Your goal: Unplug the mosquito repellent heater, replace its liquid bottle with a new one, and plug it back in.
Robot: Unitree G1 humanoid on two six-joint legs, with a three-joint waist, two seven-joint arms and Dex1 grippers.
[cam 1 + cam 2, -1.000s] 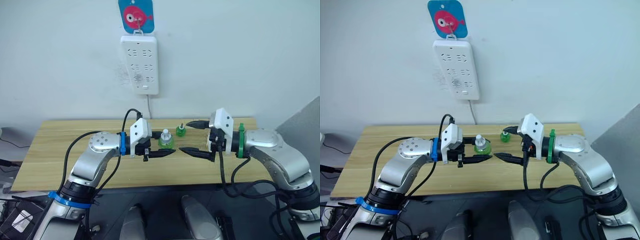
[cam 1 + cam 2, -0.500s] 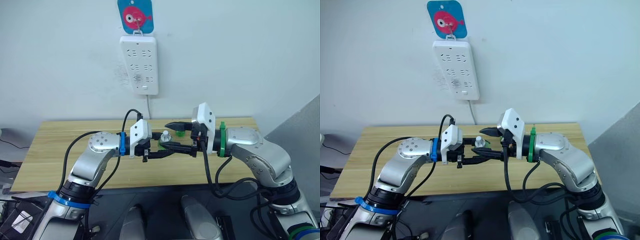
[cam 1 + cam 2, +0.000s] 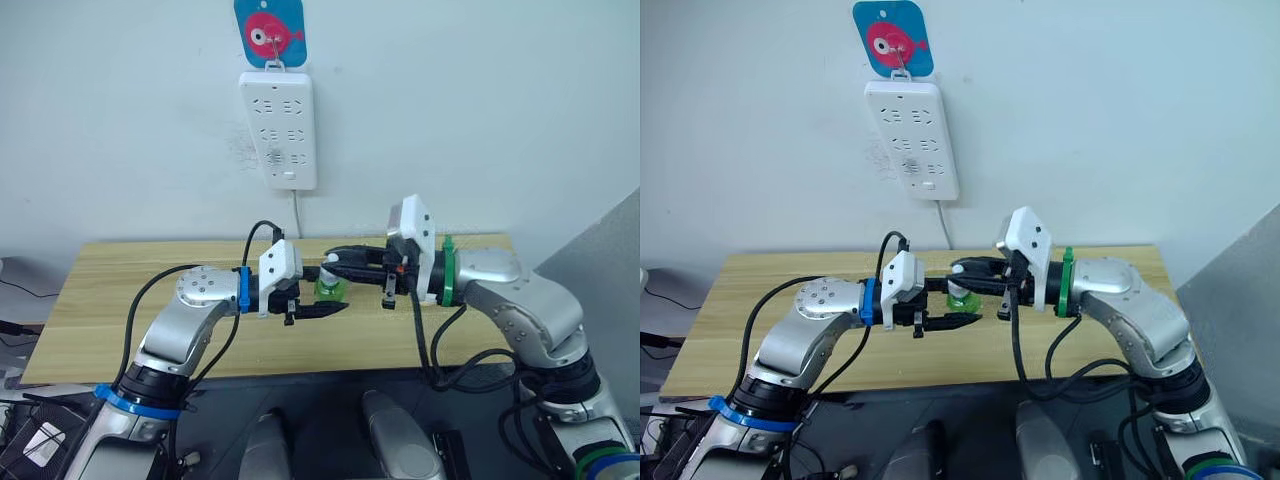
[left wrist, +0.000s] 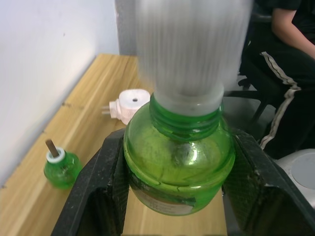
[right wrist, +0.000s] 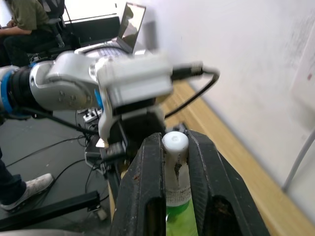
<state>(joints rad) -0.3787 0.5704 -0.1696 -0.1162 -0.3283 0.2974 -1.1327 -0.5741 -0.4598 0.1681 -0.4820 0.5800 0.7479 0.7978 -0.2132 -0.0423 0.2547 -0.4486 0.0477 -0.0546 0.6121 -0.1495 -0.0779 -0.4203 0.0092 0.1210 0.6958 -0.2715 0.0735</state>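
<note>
My left gripper (image 3: 325,297) is shut on the body of a green liquid bottle (image 4: 177,162), held upright above the table. A white cap (image 5: 175,142) tops the bottle, and my right gripper (image 3: 335,262) reaches in from the right and is shut on that cap. The mosquito repellent heater (image 4: 130,102), small and white with a round vent hole, lies on the table with its prongs showing. Near it stands a second green bottle (image 4: 59,168) with a bare brown wick and no cap.
A long white power strip (image 3: 278,128) hangs on the wall under a blue fish hook (image 3: 270,30), its cord dropping behind the wooden table (image 3: 110,300). A seated person (image 4: 290,29) and a laptop (image 5: 129,22) are off to the sides.
My right gripper has swung left from an open stance beside the bottle and closed its fingers over the white cap. The left gripper and its bottle have stayed put.
</note>
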